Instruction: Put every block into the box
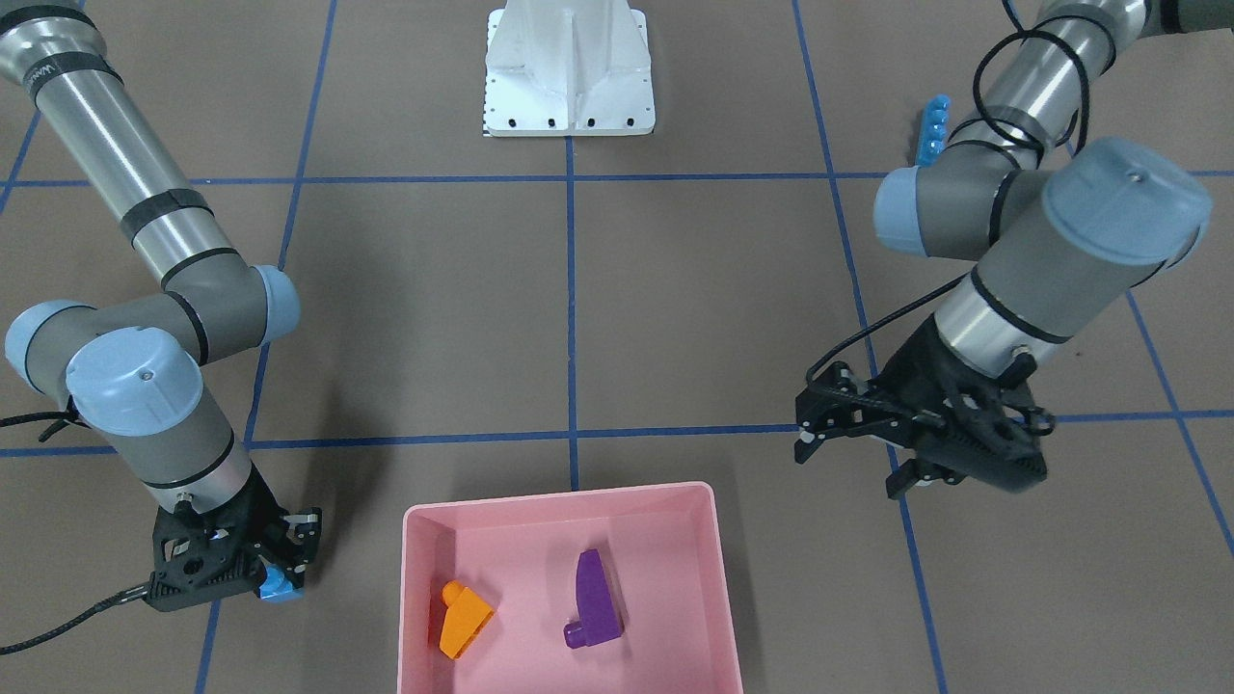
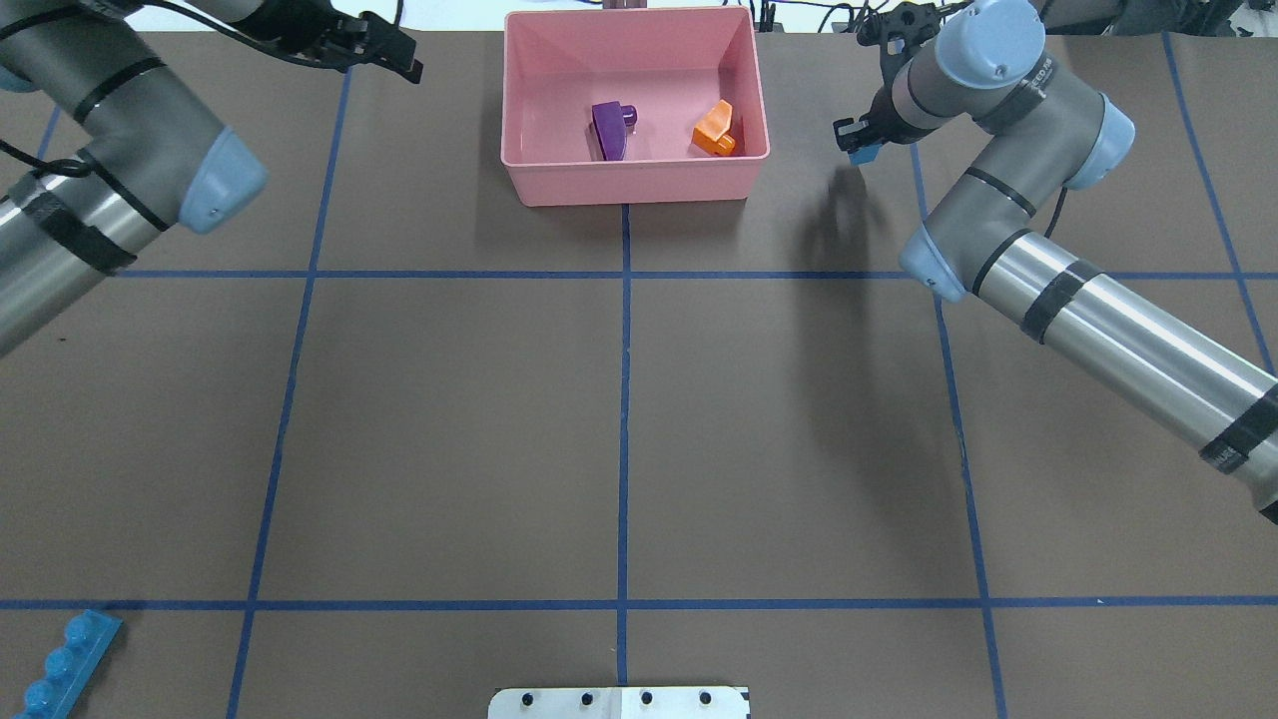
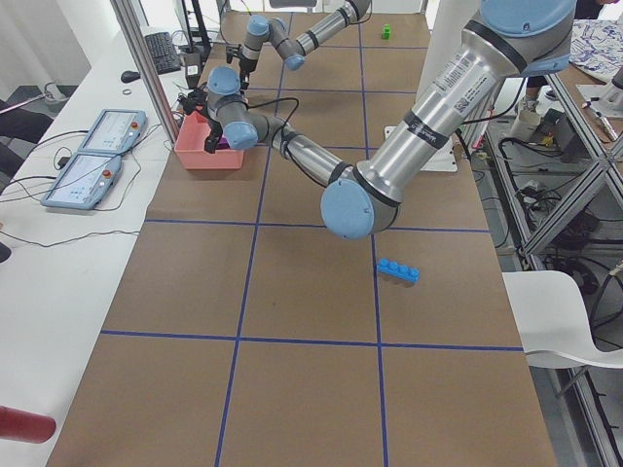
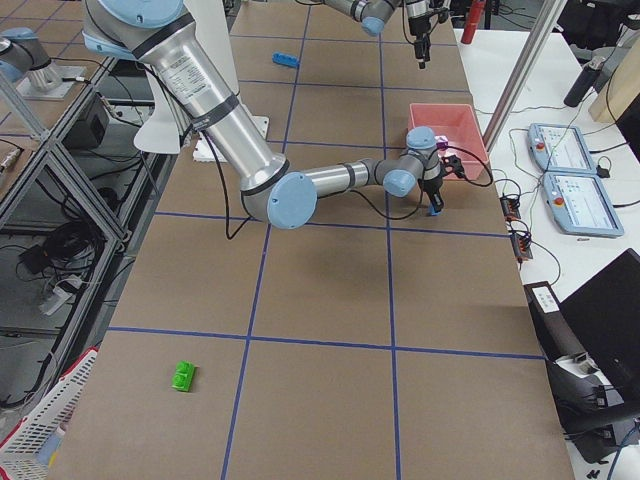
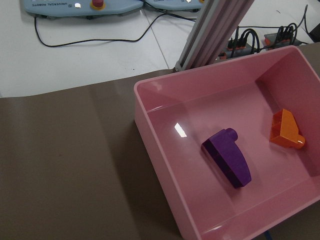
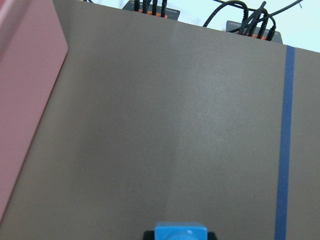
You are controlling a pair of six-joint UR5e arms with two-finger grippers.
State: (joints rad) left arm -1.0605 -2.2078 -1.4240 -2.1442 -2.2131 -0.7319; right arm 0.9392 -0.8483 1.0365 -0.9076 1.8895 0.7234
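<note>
- Two of the five bricks are lying inside the shallow pink plastic box (image 1: 559, 493): the orange wedge brick (image 1: 465, 622) and the purple curved wedge brick (image 1: 595, 600).
- The right claw (image 1: 281, 576) is gripping the small blue one-stud brick (image 1: 281, 586) just beside the box, outside its wall.
- The left claw (image 1: 848, 469) is hanging wide and holding nothing.
- The long blue four-stud brick (image 2: 68, 661) and the green two-stud brick (image 4: 183, 376) are sitting on the bench (image 1: 675, 318), well apart from the box and not yet collected.

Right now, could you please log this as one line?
right pincer: shut on small blue block | left pincer: open | box: purple wedge, orange wedge
</note>
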